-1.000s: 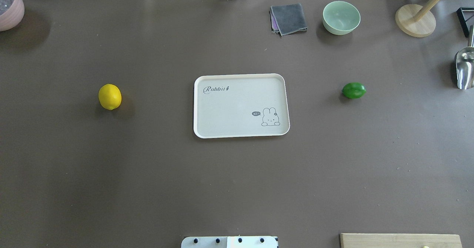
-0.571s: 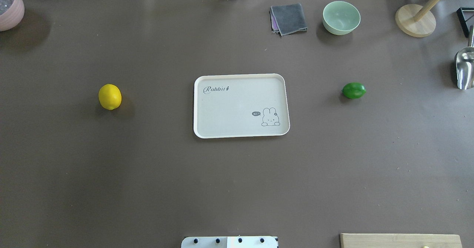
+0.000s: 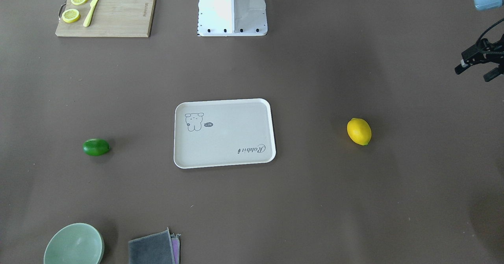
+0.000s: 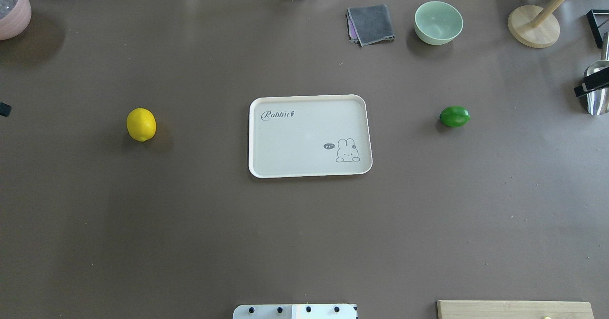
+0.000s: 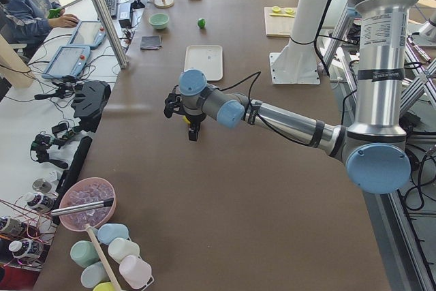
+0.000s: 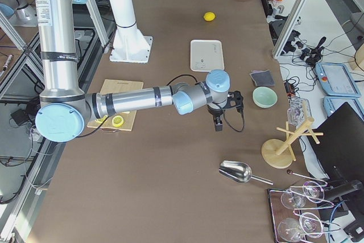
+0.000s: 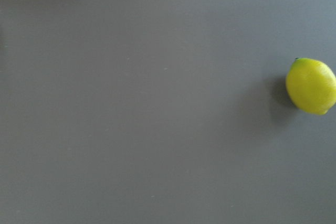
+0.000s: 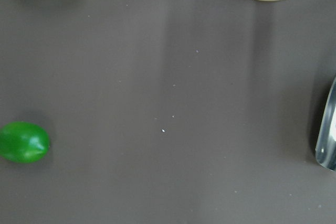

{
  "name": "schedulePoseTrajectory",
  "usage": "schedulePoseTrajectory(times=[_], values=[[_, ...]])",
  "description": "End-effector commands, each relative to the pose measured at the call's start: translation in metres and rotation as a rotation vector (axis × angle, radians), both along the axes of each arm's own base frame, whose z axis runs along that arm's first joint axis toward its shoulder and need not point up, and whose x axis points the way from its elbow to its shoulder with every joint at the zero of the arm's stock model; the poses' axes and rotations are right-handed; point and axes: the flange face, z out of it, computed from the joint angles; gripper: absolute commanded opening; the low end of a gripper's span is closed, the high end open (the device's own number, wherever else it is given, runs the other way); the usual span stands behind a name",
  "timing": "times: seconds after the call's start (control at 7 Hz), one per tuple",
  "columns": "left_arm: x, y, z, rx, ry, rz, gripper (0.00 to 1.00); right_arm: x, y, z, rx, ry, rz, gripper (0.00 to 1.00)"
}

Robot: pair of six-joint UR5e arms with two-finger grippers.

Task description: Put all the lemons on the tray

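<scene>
The yellow lemon [image 4: 141,124] lies on the table left of the tray [image 4: 304,133]. The green lemon [image 4: 454,116] lies right of it. The tray holds nothing. My left gripper [image 3: 476,70] hovers well out beyond the yellow lemon [image 3: 358,131], fingers apart and empty. Only its tip [image 4: 4,109] shows overhead. The left wrist view shows the yellow lemon [image 7: 311,86] at its right edge. Of my right gripper only a tip [image 4: 589,86] shows at the overhead view's right edge, beyond the green lemon [image 8: 23,141]. It is open and empty.
A cutting board [image 3: 118,15] with lemon slices and a knife lies by the robot base [image 3: 232,8]. A green bowl [image 4: 438,22], grey cloth [image 4: 371,24], wooden stand [image 4: 533,26], metal scoop [image 4: 597,102] and pink bowl [image 4: 12,7] sit along the table's edges.
A gripper tip has come into the overhead view at each side edge. The lemons and the tray have not moved.
</scene>
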Motion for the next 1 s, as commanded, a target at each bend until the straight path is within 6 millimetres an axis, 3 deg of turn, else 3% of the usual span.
schedulePoseTrajectory(times=[0.0, 0.43, 0.71, 0.86], values=[[0.109, -0.015, -0.047, -0.091, -0.06, -0.078, 0.98, -0.062, -0.011, -0.035, -0.029, -0.023, 0.017, 1.0], [0.215, -0.035, -0.06, -0.216, -0.102, -0.136, 0.98, -0.101, -0.017, -0.055, -0.024, -0.009, 0.016, 1.0], [0.237, -0.051, -0.064, -0.237, -0.111, -0.145, 0.98, -0.13, -0.014, -0.061, -0.052, -0.007, 0.015, 1.0], [0.24, -0.054, -0.05, -0.247, -0.129, -0.139, 0.98, -0.136, -0.013, -0.061, -0.08, -0.009, 0.026, 1.0]])
